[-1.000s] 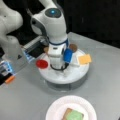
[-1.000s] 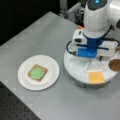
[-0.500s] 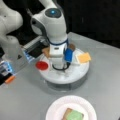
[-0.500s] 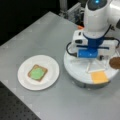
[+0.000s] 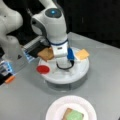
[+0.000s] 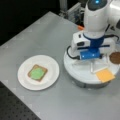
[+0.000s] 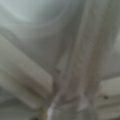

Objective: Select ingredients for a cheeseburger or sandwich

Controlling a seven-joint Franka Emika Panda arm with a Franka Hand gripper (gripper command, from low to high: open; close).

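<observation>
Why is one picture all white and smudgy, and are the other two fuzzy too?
The wrist view sits so close to the white divided tray that only blurred pale ridges show. In both front views things are soft-edged but readable: in a front view the gripper is down over the tray, and the toast with lettuce lies on the paper plate.

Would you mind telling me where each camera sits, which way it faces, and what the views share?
Front view: raised, looking down over the plate toward the tray; arm and hand show, over the tray.
Front view: raised, facing the table from another side, plate at its left, tray at its right; arm and hand show.
Wrist view: right above the tray's white dividers; no hand shows.
Both front views share plate, toast with lettuce, tray, cheese.
</observation>
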